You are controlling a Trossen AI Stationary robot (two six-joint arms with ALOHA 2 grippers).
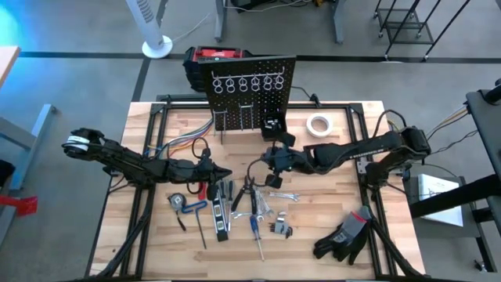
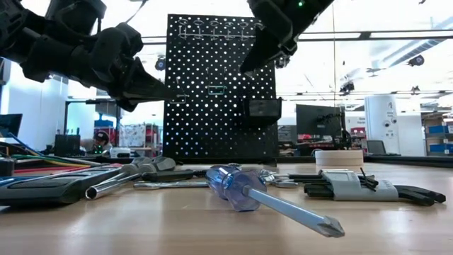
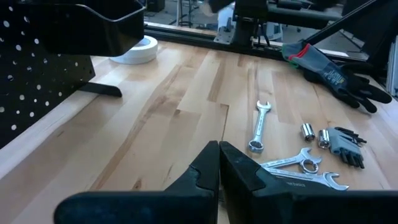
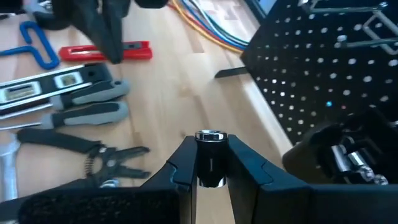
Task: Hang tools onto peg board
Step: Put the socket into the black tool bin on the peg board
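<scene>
Overhead, table-level, two wrist views.

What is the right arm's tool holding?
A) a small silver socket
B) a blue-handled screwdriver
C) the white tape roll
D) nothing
A: in the right wrist view, the right tool is shut on a small silver cylindrical socket, near the upright black perforated peg board.

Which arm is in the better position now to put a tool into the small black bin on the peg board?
The right arm, probably. Its gripper already holds a silver socket close to the bin on the peg board. The left gripper is shut, empty, farther away.
</scene>
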